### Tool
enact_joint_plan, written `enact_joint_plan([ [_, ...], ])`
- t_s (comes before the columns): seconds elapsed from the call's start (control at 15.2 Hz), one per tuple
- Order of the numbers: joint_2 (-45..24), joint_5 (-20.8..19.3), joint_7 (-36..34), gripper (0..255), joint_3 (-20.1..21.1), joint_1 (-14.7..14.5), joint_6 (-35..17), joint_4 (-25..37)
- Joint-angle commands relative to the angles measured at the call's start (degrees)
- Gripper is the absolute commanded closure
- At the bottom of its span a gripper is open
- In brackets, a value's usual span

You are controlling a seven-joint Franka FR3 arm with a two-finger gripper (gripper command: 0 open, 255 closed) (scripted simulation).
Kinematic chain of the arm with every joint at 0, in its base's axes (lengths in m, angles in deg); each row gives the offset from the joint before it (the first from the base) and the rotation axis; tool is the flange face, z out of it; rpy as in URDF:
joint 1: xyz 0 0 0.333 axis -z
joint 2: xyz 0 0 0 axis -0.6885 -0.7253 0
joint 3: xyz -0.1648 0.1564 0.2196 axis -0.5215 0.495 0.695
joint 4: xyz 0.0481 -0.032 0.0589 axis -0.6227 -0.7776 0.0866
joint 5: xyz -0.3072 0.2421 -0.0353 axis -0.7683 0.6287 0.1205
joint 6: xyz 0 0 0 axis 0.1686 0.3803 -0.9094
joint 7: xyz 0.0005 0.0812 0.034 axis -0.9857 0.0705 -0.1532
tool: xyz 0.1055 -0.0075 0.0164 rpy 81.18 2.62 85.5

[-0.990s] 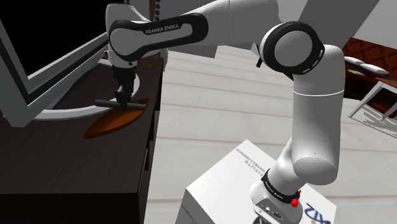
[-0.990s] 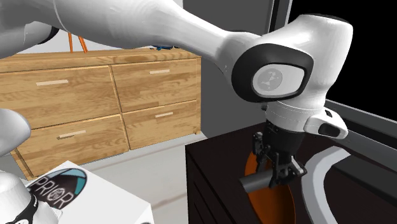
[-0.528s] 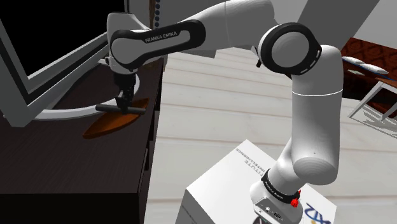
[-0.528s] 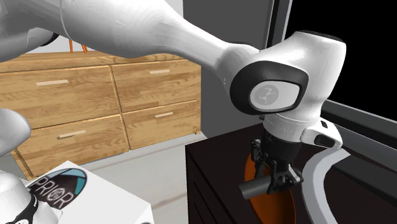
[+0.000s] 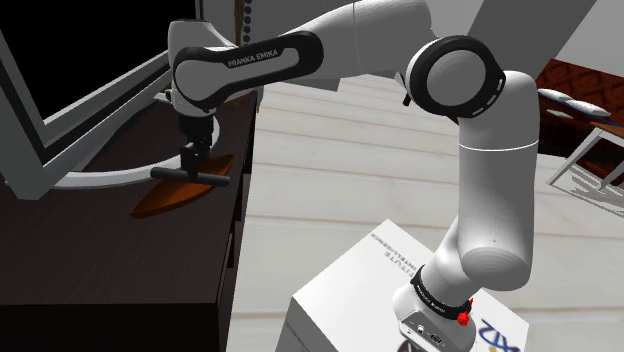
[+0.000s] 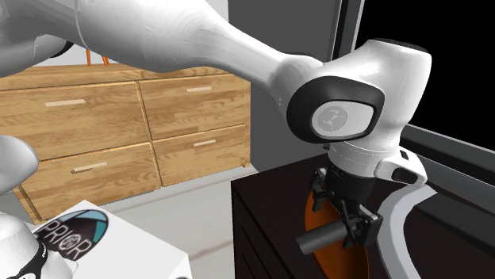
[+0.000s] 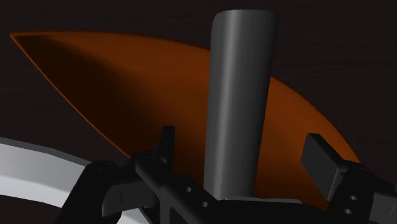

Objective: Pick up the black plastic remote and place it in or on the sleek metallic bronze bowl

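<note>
The remote (image 5: pixel 190 177) is a dark grey bar lying level just over the shallow, pointed bronze-orange bowl (image 5: pixel 160 198) on a dark cabinet. I cannot tell whether it touches the bowl. My gripper (image 5: pixel 192 160) hangs straight above it, pointing down. In the wrist view my gripper (image 7: pixel 245 153) is open: the fingers (image 7: pixel 321 159) stand clear of the remote (image 7: pixel 238 114) on both sides, with the bowl (image 7: pixel 127 83) behind it. The second exterior view shows the remote (image 6: pixel 325 238) sticking out below my gripper (image 6: pixel 345 222), across the bowl (image 6: pixel 313 210).
The dark cabinet top (image 5: pixel 120 260) ends in an edge just to the bowl's right in the shoulder view. A white curved base (image 5: pixel 90 180) and a framed black screen (image 5: pixel 30 90) stand beyond the bowl. A wooden dresser (image 6: pixel 119 119) lines the wall. My stand (image 5: pixel 380 290) sits at the lower right.
The fingers have gone from shut on the remote to open. The remote has dropped a little lower toward the bowl. The arm has barely moved.
</note>
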Motion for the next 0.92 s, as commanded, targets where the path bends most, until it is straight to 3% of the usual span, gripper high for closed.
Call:
enact_joint_plan([
  [0.0, 0.0, 0.0, 0.0, 0, 0.0, 0.0, 0.0, 0.0],
  [0.33, 1.6, 0.5, 0.3, 0, 0.2, 0.2, 6.5, 5.0],
  [0.86, 1.6, 0.5, 0.3, 0, 0.2, 0.2, 6.5, 5.0],
])
